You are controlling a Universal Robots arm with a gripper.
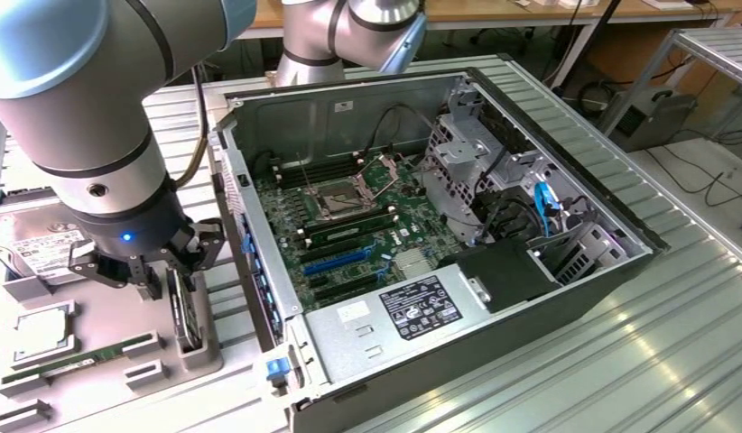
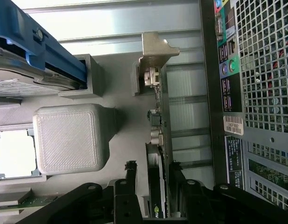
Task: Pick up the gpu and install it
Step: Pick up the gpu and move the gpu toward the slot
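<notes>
Standing on its long edge in a slot of a gray holder point(image 1: 202, 350), the gpu point(image 1: 183, 308) point(image 2: 159, 140) is a thin black card that I see edge-on from the wrist camera. It runs straight through the gap between the fingers point(image 2: 131, 173) of my gripper point(image 1: 164, 275) point(image 2: 152, 169), with one finger facing each flat side. The fingers are apart, not clamped. A strip of gray holder shows between one finger and the card, and the other finger sits just beside the opposite face. Past the fingertips, at the card's far end, its silvery metal bracket point(image 2: 155, 50) stands upright with a bent tab.

On the outer side of one finger, a gray ribbed block point(image 2: 72, 137) rises from the holder. Beyond it lie a square processor chip point(image 2: 11, 151), a green memory stick point(image 1: 76, 361) and a hard drive point(image 2: 37, 51) with blue rails. On the outer side of the other finger is the perforated rear panel point(image 2: 265, 93) of the computer case point(image 1: 263, 271), close beside the holder.

From the exterior camera, the gripper hangs from the gray arm point(image 1: 70, 108) directly over the card, fingertips pointing down around its upper edge. The case lies on its side with the cover off, just beyond the fingers toward the exterior view's right. Its green motherboard point(image 1: 347, 225) faces up inside. Everything rests on a ribbed metal table point(image 1: 660, 361)
</notes>
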